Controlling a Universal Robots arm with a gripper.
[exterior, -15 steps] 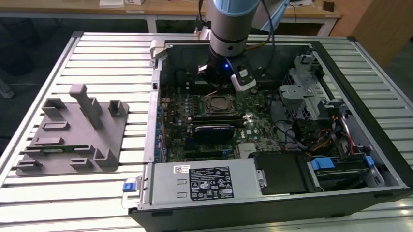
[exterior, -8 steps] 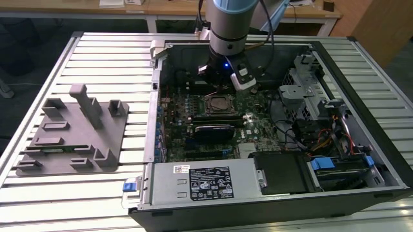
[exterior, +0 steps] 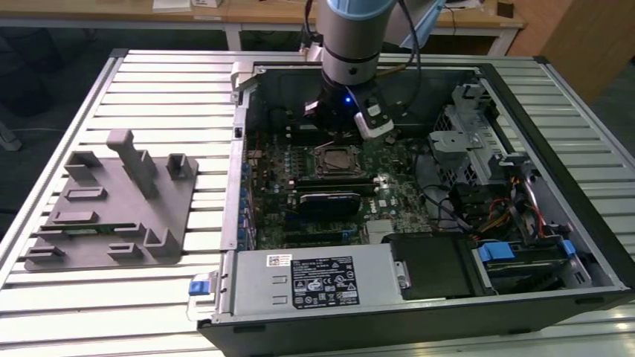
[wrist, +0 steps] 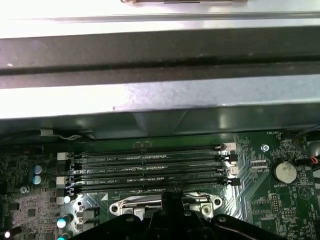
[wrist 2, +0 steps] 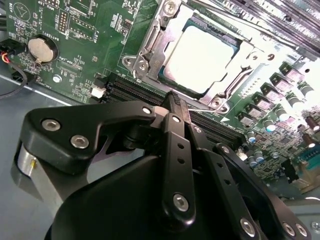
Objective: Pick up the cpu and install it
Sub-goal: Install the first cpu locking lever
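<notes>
Looking down, in the exterior view, on a ribbed silver metal table [exterior: 149,82], with pale wooden desks [exterior: 248,15] lining the frame's upper edge. Seeing one black computer case [exterior: 595,245] lying open across the middle and the exterior view's right, one green motherboard [exterior: 397,193] inside it, and one silver power supply box [exterior: 308,279] low in the frame. Noting one cpu [exterior: 334,158] near the frame's centre: small, flat, square, dull metal top, sitting in the socket on the board. Finding one grey and blue arm [exterior: 349,37] hanging from the upper middle, its lower end just above the cpu in the frame. Counting one grey plastic holder plate [exterior: 100,216] with several upright blocks at the exterior view's left, well apart from the case.

Turning to the second wrist view: seeing the cpu [wrist 2: 200,55] as a pale, smooth, silvery square with a thin greenish edge, lying flat inside the shiny steel socket frame [wrist 2: 150,45], apart from the gripper [wrist 2: 172,100]. Finding that matte black claw, all bolted links, with its fingers drawn together at the tip and gripping nothing, hovering over the long black memory slots [wrist 2: 140,95] beside the socket. Counting one round silver coin cell [wrist 2: 41,48].

Facing, in the first wrist view, a grey sheet-metal case wall [wrist: 160,100]. Counting four memory slots [wrist: 150,160] lying side by side between that wall and the socket frame [wrist: 125,206]. Noting the coin cell [wrist: 283,171] near the slots' ends and the gripper [wrist: 170,200] as a dark tip in front of the frame.
</notes>
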